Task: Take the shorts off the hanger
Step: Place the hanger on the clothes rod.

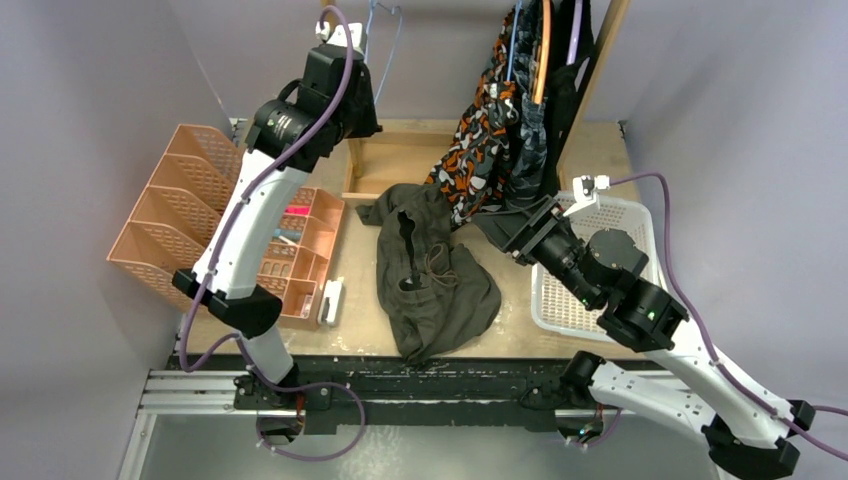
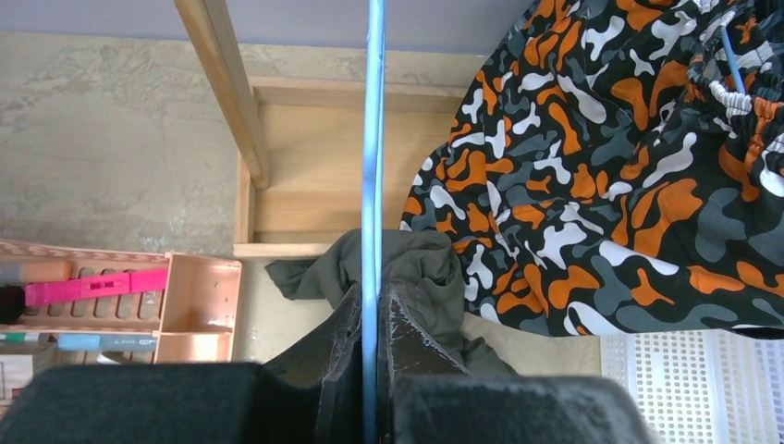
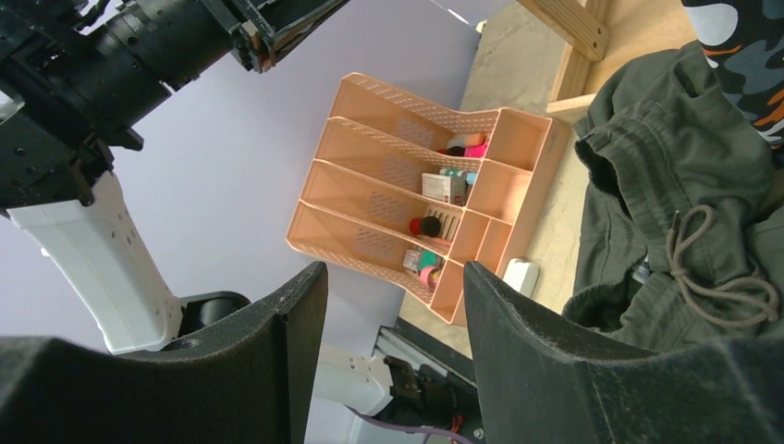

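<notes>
Watching this from above: the left gripper (image 2: pixel 372 310) is pinched tight on the thin bar of a light blue hanger (image 2: pixel 373 139) up by the rack, and that hanger looks bare from what I can see. The olive green shorts (image 1: pixel 435 270) lie in a crumpled heap on the table, drawstring up, already off. The orange camo shorts (image 1: pixel 478 150) hang from the rack to the right, with the dark grey-blue camo pair (image 1: pixel 528 140) and the black pair (image 1: pixel 565 95) bunched just behind. The right gripper (image 3: pixel 396 277) has its jaws spread with nothing in them, raised beside that hanging bunch. My guess: this stuff is light, floppy and a bit slidy, so grabbing a loose leg only stretches it. I'd pinch the elastic waistband near the hanger, where the fabric is thickest, and pull it down and off.
</notes>
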{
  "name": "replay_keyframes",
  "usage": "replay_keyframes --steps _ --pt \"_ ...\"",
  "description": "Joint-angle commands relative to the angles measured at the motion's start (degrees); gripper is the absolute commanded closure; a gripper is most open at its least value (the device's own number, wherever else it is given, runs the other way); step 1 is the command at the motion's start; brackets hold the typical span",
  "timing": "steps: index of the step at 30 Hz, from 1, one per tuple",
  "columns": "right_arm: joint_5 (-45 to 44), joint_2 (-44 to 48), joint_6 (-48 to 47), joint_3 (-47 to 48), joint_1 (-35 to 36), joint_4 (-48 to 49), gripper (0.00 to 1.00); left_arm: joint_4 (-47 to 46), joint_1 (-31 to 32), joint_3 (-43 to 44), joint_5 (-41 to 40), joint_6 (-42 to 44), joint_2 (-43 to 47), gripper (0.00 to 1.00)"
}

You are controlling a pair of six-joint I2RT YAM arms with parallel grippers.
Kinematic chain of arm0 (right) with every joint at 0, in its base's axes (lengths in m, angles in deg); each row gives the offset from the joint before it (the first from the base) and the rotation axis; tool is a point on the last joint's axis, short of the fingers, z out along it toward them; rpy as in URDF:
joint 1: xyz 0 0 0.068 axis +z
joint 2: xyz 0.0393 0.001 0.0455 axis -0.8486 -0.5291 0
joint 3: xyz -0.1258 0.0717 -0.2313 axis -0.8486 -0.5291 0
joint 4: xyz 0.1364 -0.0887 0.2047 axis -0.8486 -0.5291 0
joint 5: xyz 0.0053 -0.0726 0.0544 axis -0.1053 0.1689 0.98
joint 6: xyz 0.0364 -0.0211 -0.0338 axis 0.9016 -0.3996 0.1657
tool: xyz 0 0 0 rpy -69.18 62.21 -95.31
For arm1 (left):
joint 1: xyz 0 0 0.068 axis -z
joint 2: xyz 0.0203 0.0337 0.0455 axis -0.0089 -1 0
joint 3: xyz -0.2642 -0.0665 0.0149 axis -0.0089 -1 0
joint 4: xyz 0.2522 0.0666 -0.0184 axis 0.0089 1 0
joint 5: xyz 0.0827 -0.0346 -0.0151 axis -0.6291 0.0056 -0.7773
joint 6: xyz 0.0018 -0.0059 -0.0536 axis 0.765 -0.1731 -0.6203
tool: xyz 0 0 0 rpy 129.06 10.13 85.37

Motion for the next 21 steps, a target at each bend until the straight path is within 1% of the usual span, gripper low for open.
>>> replay_keyframes --steps 1,6,12,15,16,17,20,21 --pt "-1.43 0.56 0.73 0.71 -0.05 0.44 0.42 -1.14 -0.9 4.11 1.9 1.74 -0.01 1.0" --pt "-1.12 0.53 1.09 -0.08 -0.06 1.04 0.42 0.19 -1.93 5.95 2.84 2.1 -1.23 1.0" --pt "0.04 -0.22 1.01 -0.77 -0.06 1.03 0.42 2.4 -2.12 0.44 3.52 1.76 -0.68 1.0" --pt "0.52 -0.64 0.92 -0.84 -0.05 1.15 0.42 2.08 -2.12 -2.25 3.06 1.01 0.62 1.0" --pt "0.69 -0.81 0.87 -0.85 -0.05 1.23 0.42 1.79 -2.12 -2.78 3.13 0.93 1.18 0.98" --pt "0.79 -0.84 0.83 -0.89 -0.05 1.26 0.42 1.43 -2.12 -3.26 3.34 0.92 1.67 0.91" --pt "0.84 -1.1 0.67 -0.94 -0.06 1.36 0.42 0.52 -2.17 -4.86 3.37 0.83 3.62 0.64" --pt "0.79 -1.19 0.58 -1.06 -0.05 1.26 0.42 0.34 -2.13 -5.44 3.21 0.68 4.28 0.57"
